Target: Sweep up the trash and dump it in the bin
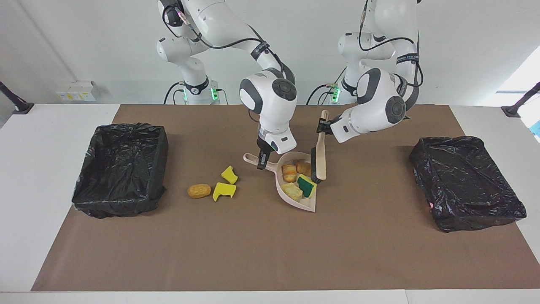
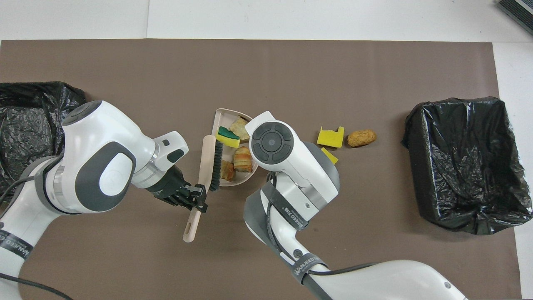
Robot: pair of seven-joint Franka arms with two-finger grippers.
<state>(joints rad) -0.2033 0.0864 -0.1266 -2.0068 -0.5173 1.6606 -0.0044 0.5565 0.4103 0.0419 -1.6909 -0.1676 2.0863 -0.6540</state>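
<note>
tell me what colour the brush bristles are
Black, set along a beige brush. The bristles show best in the overhead view, at the dustpan's edge.

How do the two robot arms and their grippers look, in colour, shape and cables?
Both arms are glossy white with rounded, dark grey joint caps. Black cables run along them, fastened by black straps with white lettering. The left gripper and the right gripper are small and black. Green lights glow at the bases.

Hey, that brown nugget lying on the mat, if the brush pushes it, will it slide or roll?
The nugget looks rounded and oblong, so it would probably roll or wobble rather than slide straight. It seems small and light, so a brush stroke may flick it off course. It touches neither of the foam pieces beside it, so nothing would check it.
</note>
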